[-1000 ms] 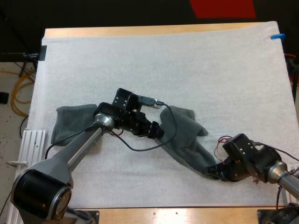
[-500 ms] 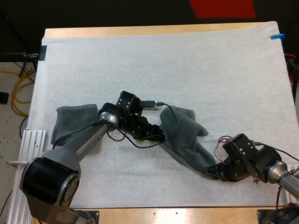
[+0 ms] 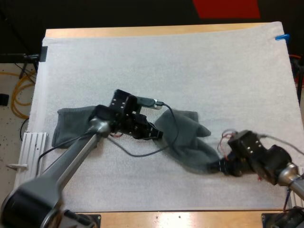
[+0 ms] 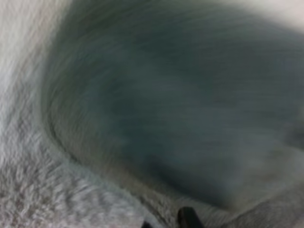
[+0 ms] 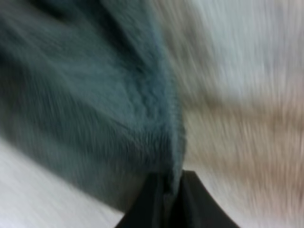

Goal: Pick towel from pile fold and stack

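High view: towel [image 3: 187, 135] bunched right of mat's centre; left gripper [image 3: 154, 132] clamped on its left edge, right gripper [image 3: 219, 166] clamped on its near-right corner. Apart, second towel [image 3: 71, 126] lies near mat's left edge.

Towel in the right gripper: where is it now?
High view: the held towel is on the white mat, right of centre. The right gripper pinches its near-right end, and the left gripper is at its left edge.
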`<move>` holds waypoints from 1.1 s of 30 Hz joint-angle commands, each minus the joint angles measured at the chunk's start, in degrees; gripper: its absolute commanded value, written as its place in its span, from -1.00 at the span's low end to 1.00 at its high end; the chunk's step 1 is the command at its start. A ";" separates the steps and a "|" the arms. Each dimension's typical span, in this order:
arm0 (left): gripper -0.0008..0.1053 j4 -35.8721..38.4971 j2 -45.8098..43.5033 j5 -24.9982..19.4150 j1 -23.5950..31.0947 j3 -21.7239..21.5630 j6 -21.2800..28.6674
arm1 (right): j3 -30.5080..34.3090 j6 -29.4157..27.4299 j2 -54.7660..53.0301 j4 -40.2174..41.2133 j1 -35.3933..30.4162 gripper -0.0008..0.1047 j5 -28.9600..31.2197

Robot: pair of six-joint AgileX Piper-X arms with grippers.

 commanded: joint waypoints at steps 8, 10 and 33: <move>-0.98 2.36 -19.97 -3.55 2.20 -4.21 0.06 | -17.75 -2.96 -4.12 0.64 -0.14 -0.99 10.84; -0.98 3.79 -22.48 -3.74 3.24 -6.63 -0.01 | -21.43 -3.84 -4.12 2.06 -0.14 -0.99 12.31; -0.98 26.69 -34.17 -5.64 3.84 -15.27 1.08 | -41.85 -5.35 -4.51 32.97 0.02 -0.99 -0.06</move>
